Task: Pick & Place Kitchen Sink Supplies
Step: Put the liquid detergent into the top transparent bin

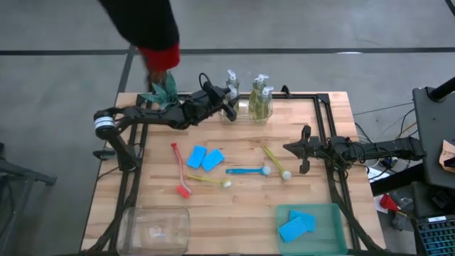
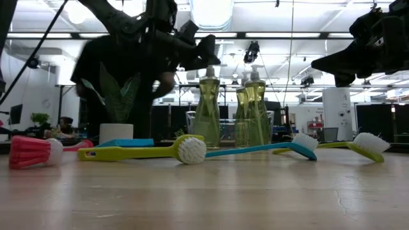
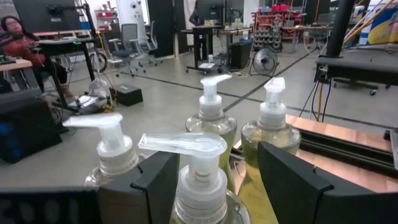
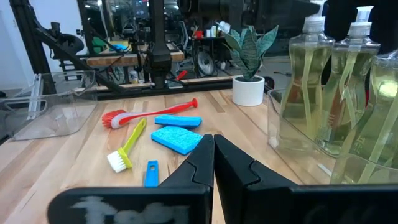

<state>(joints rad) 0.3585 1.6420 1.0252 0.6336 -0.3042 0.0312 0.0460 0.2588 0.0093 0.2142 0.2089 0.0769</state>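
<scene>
In the overhead view the left gripper [image 1: 229, 107] sits at the upper middle of the frame, over the wooden worktop [image 1: 242, 192], right at the group of clear pump bottles of yellow-green soap [image 1: 260, 99]. Its wrist camera shows both dark fingers [image 3: 155, 183] spread apart, one on either side of the white pump head of the nearest bottle [image 3: 198, 180], not closed on it. The bottles stand in a clear container [image 1: 250, 112] near the worktop's far edge.

The right gripper [image 1: 304, 149] rests right of centre, its fingers [image 4: 199, 163] pressed together and holding nothing.

At centre lie two blue rectangular sponges [image 1: 205, 157], a red dish brush [image 1: 178, 169], two yellow brushes [image 1: 276, 163] and a blue brush [image 1: 247, 171]. Two more blue sponges [image 1: 297, 224] sit in a green tray [image 1: 334, 235] at lower right. A clear bin [image 1: 156, 229] stands at lower left. A person in black and red is behind a green plant [image 1: 161, 91] at upper left.
</scene>
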